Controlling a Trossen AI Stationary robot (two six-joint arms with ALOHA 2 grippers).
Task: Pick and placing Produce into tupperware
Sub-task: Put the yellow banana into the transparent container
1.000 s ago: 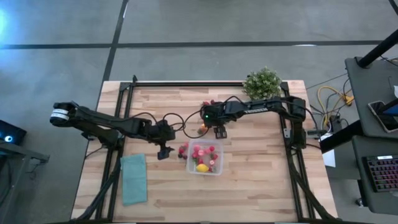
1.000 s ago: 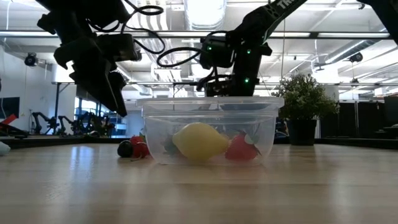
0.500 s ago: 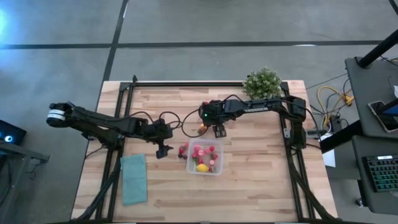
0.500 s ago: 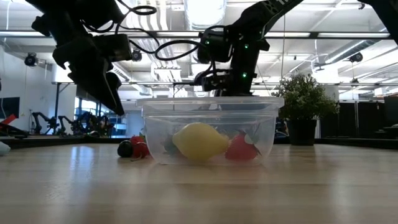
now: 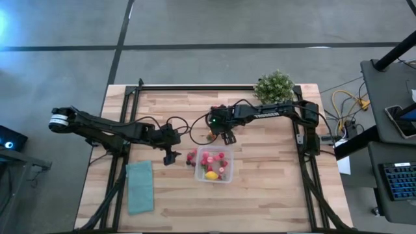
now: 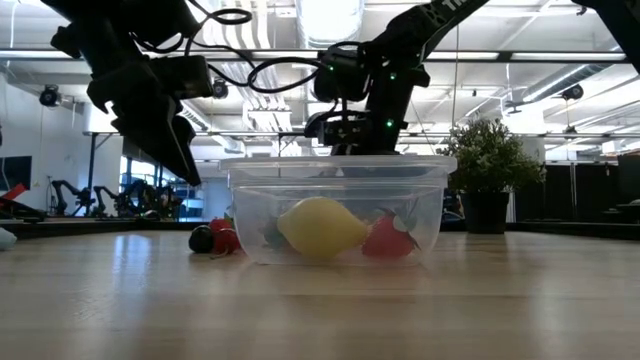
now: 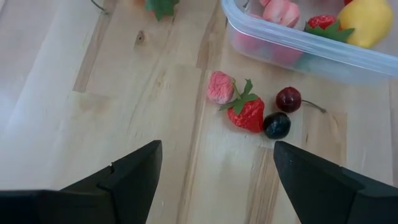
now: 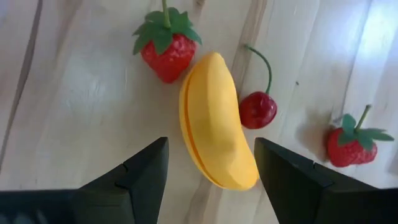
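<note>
The clear tupperware [image 5: 214, 166] stands mid-table with a yellow lemon [image 6: 320, 227] and several red and pink fruits inside. My left gripper [image 7: 217, 180] hovers open to its left. Ahead of it a pink berry [image 7: 219, 87], a strawberry [image 7: 249, 113] and two cherries [image 7: 277, 125] lie on the wood. My right gripper [image 8: 211, 186] hangs open beyond the tupperware, its fingers on either side of a yellow banana-like piece [image 8: 217, 146] without touching it. That piece lies on the table between a strawberry [image 8: 166, 46] and a red cherry [image 8: 258, 109].
A green potted plant [image 5: 274, 86] stands at the far edge, right of centre. A flat teal cloth [image 5: 140, 186] lies near the front left. Another strawberry [image 8: 351, 146] rests close to the yellow piece. Dark frame rails run along both sides of the table.
My right gripper has rolled a little at the wrist above the yellow piece, its finger gap unchanged. The fruits and the tupperware lie as before.
</note>
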